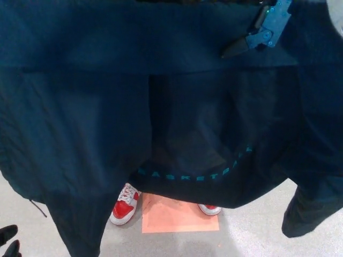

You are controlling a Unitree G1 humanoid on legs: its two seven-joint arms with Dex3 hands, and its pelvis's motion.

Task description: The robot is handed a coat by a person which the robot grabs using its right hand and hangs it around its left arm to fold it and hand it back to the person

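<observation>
Two black fingertips of the left robot hand peek in at the lower left over the grey floor. A dark blue coat hangs spread across nearly the whole view, with teal lettering along its lower edge. Below it, a person's red and white shoes stand at an orange square. At the upper right, the right robot hand lies against the coat; I cannot tell whether it grips

The coat blocks nearly everything; bare floor shows only beneath, beside red shoes.
</observation>
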